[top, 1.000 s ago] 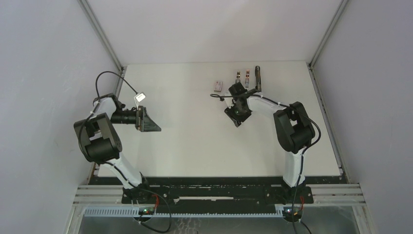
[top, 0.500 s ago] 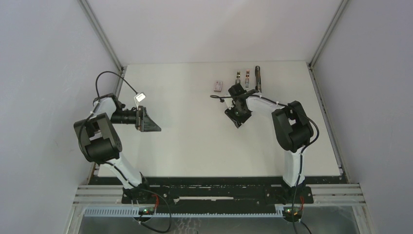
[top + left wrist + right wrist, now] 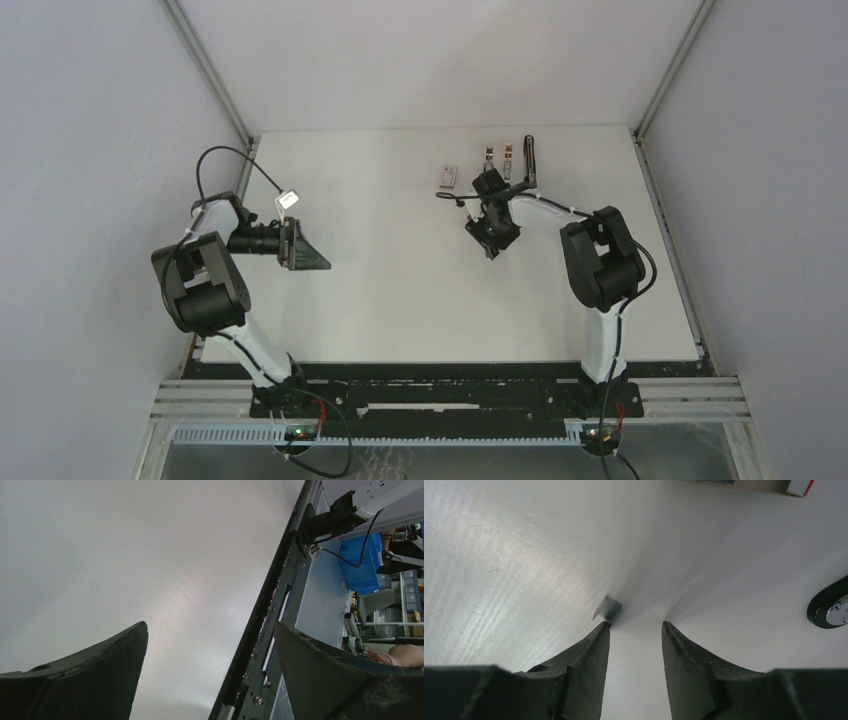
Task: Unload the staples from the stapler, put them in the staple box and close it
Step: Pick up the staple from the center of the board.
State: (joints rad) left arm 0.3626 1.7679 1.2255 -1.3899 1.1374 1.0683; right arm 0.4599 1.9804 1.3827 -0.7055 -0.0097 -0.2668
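**Staple bit right at my R fingertip, stapler parked at the back**

Right hand [image 3: 635,625] is down low over the tabletop [image 3: 400,300]. Fingers are partway apart w/ nothing between them, so it's released and not gripping anything atm. A tiny silvery bit of staples [image 3: 607,609] lies on the white surface right at the tip of one finger [image 3: 591,652]. Touching or just shy of it? Can't tell tbh.

The stapler [image 3: 529,160] lies at the far side of the tabletop, right of centre, long axis pointing away from me, just beyond my right hand. Two little strips [image 3: 489,154] sit side by side just left of it, too small in the top view to say what they are. The pink-and-white box [image 3: 447,176] is left of those, near the hand. My right wrist cam catches one edge of it at the top of frame, plus a black rounded thing [image 3: 826,611] w/ a shiny spot at the right edge, no idea what that is.

Left hand [image 3: 210,625] is spread wide, empty, hanging over the left side of the tabletop, well apart from all the other stuff.
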